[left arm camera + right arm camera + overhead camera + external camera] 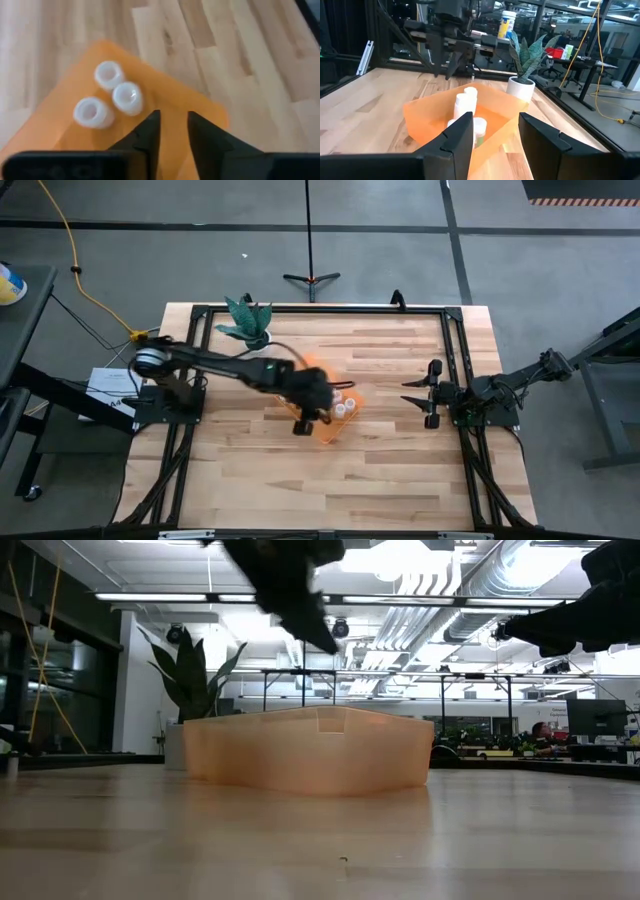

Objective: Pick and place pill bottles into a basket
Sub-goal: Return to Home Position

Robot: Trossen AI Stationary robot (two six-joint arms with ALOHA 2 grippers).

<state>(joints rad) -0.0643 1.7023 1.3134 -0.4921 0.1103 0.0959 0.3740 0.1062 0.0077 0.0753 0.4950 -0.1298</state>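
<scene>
Left gripper [173, 117]: hangs above the basket [310, 752], clear of its rim. Its fingers stand a narrow gap apart with nothing between them.
Left arm: reaches from its base at the table's left edge across to the middle.
Right gripper [495, 120]: near the table's right edge, well apart from the basket and pointing toward it. Its fingers are partly open and hold nothing.
Basket: translucent orange and shallow. It sits on the wooden table [400, 480] near its middle, turned askew to the table's edges.
Pill bottles [127, 96]: inside the basket. The left wrist view shows three white ones upright and bunched close together, two of them touching or nearly so. The right wrist view shows one standing tall with another lower beside it. More than three lie in the basket.
Plant [250, 325]: green leaves in a white pot at the table's far edge, behind the basket and apart from it.
</scene>
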